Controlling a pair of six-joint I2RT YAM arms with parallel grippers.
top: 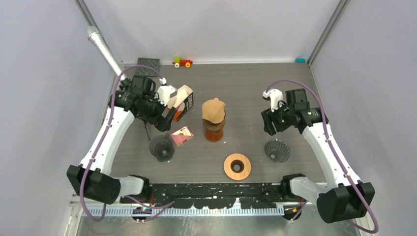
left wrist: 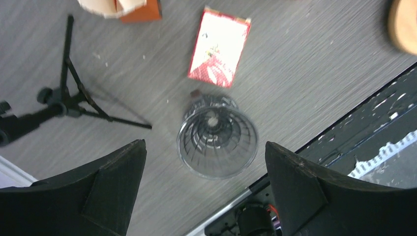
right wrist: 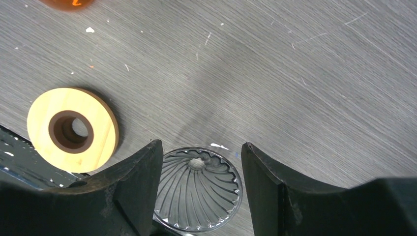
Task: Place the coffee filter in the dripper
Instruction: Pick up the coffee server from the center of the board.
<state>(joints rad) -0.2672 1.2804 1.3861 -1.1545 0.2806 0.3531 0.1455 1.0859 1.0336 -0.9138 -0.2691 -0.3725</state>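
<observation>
top external view: coffee filter [top: 213, 110] sits atop an amber stand [top: 214, 132] at frame centre. left gripper [top: 167, 117], jaws wide and empty, over the lower-left dripper [top: 162, 147]; right gripper [top: 272, 123], parted and empty, over the lower-right dripper [top: 277, 150].

Clear ribbed dripper [left wrist: 217, 142] upright on grey worktop [left wrist: 305, 73], framed by the left tool [left wrist: 205, 152] with 2 black fingers [left wrist: 98, 196] spread wide, red packet [left wrist: 220, 47] just beyond the dripper, black tripod [left wrist: 69, 98] well apart from it
</observation>
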